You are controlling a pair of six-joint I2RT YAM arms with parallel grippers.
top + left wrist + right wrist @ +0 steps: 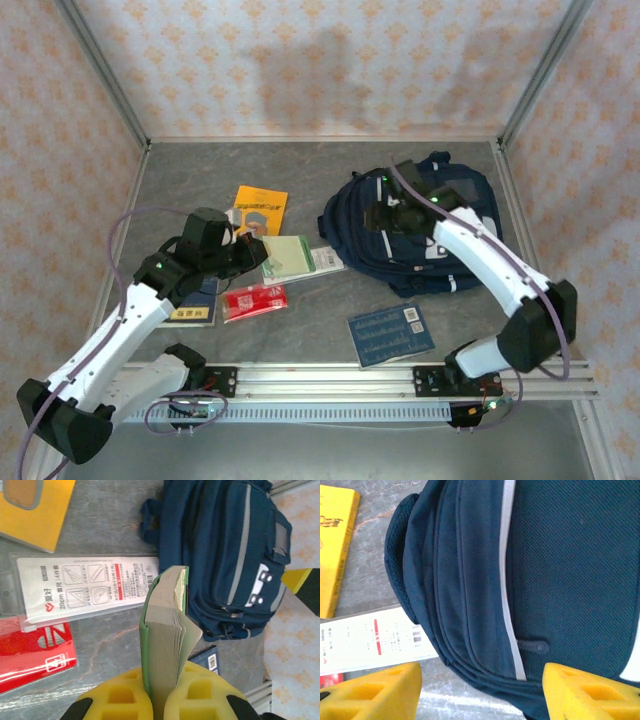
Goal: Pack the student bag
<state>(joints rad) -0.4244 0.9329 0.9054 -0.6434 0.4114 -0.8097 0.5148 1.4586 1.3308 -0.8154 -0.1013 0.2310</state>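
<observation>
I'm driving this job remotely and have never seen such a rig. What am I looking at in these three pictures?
Two white robot arms are bolted at the table's near edge. The overhead picture looks down from behind them. The other two come from a camera on each wrist, with that arm's yellow fingers at the bottom. On the table lie the navy backpack, a yellow book, a white packet, a red packet and a blue booklet. The left gripper is shut on a green book. The right gripper hangs open over the backpack.

light: bright, even | shadows: soft, on back wall (330, 70) | focus: mostly sharp
</observation>
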